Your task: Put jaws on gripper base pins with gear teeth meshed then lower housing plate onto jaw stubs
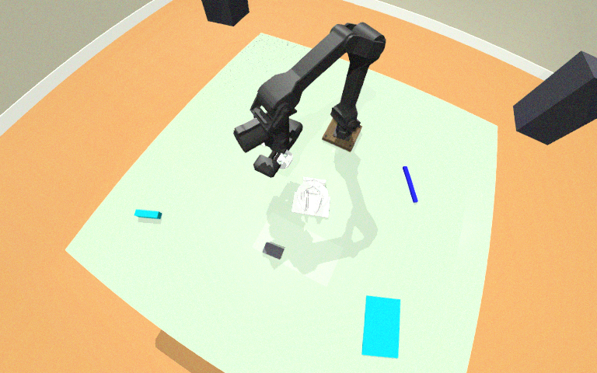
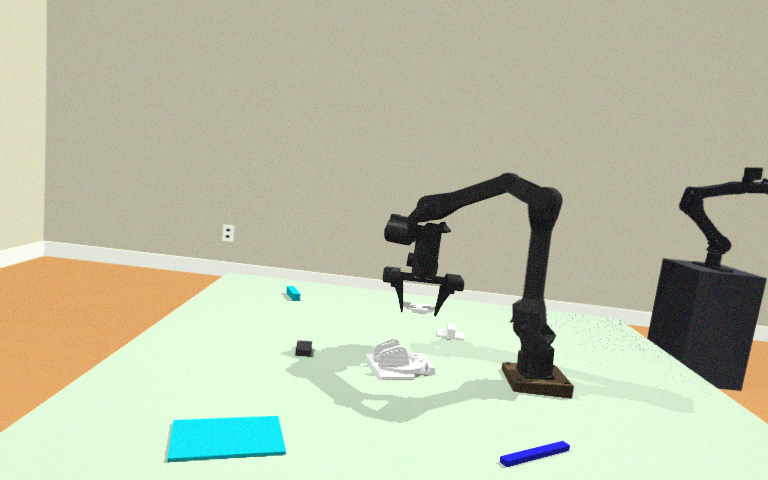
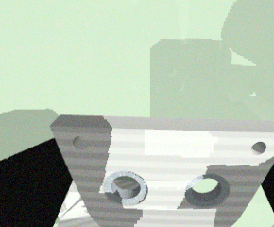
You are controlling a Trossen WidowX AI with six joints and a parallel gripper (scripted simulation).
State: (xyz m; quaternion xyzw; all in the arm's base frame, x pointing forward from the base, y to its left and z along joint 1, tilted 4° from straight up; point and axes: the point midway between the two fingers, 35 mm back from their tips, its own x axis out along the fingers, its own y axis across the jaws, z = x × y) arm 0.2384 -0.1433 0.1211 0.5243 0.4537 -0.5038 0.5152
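My gripper (image 2: 418, 312) is shut on the white housing plate (image 1: 284, 159) (image 2: 419, 307) (image 3: 161, 161), one finger at each end. The plate hangs roughly level, high above the table. In the wrist view its two large ringed holes and two small corner holes show. The white gripper base (image 1: 298, 210) (image 2: 397, 375) stands on the table below. Two curved ribbed white jaws (image 2: 394, 357) sit on it side by side. In the top view the held plate is up and left of the base. The pins, the gear mesh and the stubs cannot be made out.
A small white stand (image 2: 450, 334) is behind the base in the exterior view. A dark block (image 1: 274, 250) (image 2: 303, 347), a small cyan block (image 1: 148, 214) (image 2: 293, 293), a flat cyan panel (image 1: 381, 326) (image 2: 226, 438) and a blue bar (image 1: 410, 184) (image 2: 534, 453) lie farther out.
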